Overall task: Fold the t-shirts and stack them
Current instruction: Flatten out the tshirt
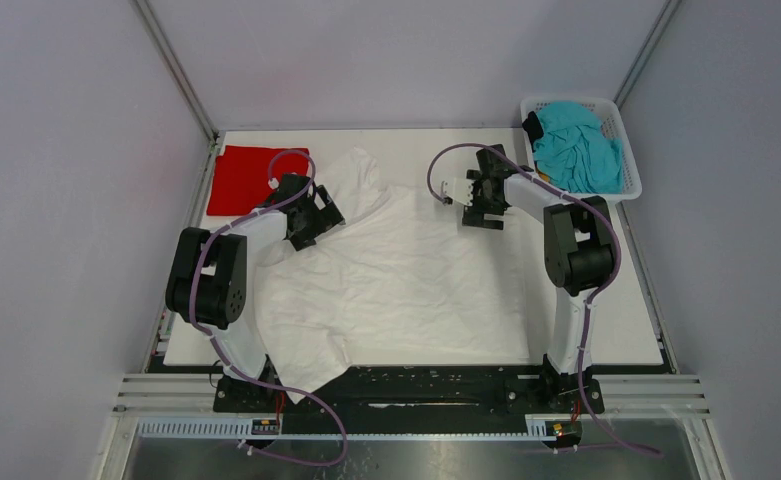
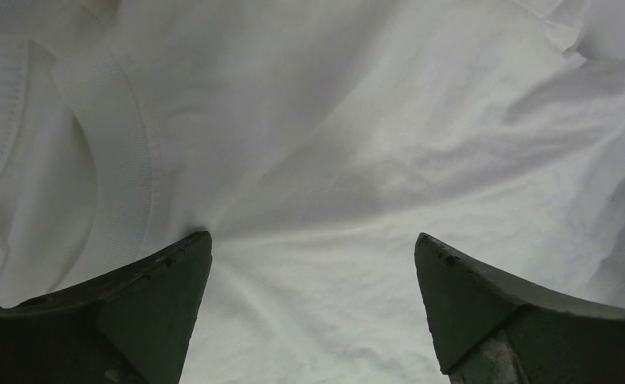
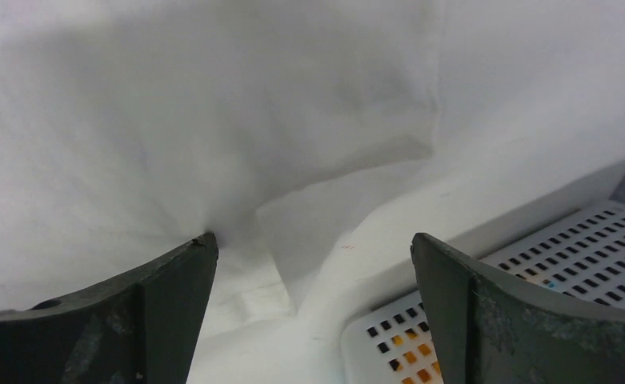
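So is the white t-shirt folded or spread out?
Spread out: the white t-shirt lies open across the table, wrinkled, a sleeve sticking out at the far side.

This is a robotics lab test cell, not a home: a left arm [image 1: 211, 275] and a right arm [image 1: 576, 250] are bolted to an aluminium rail [image 1: 666, 393] at the edge of a white worktop [image 1: 626, 330], boxed in by plain grey panels [image 1: 56, 180] (purple cables [image 1: 458, 146] loop along each arm). Only a white t-shirt [image 1: 406, 280], a folded red cloth and a plastic basket [image 1: 571, 101] of teal cloth look domestic.
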Controlling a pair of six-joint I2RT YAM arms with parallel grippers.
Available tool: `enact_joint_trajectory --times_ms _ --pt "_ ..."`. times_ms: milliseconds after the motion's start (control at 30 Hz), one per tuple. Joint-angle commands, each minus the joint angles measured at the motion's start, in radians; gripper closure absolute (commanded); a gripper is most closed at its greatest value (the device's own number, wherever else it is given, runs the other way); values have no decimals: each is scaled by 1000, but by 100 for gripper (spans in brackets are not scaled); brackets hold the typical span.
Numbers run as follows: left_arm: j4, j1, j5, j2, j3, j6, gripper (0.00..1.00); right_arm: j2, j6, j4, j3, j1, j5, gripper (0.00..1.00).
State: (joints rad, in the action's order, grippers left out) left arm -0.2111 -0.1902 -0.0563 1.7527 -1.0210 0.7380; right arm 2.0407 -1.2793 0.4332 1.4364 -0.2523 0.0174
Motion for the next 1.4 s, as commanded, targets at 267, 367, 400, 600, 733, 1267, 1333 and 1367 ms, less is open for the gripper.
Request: enact_joint_trajectory --times_ms 267,367,400,600,733,1267,1333,1367 --pt "-71 -1 -19 14 10 -2 1 126 90 -371 142 59 148 1" --pt "-68 -2 -20 10 13 -2 1 163 223 -462 240 76 200 0" --pt "-68 -2 -18 7 14 -2 1 177 272 -477 277 81 218 1" --pt "-68 -2 -8 -20 26 -2 1 196 462 -509 404 101 248 1" --pt "-67 -7 -8 -41 29 0 1 146 521 -424 393 100 194 0" --pt "-55 -91 84 -112 -13 50 1 -443 1833 -255 -127 41 -80 0" --pt "-52 -101 80 -117 -3 52 1 -500 1872 -259 -268 8 -114 1" --pt "-53 -106 78 -119 5 53 1 -519 1862 -238 -310 -13 -121 1"
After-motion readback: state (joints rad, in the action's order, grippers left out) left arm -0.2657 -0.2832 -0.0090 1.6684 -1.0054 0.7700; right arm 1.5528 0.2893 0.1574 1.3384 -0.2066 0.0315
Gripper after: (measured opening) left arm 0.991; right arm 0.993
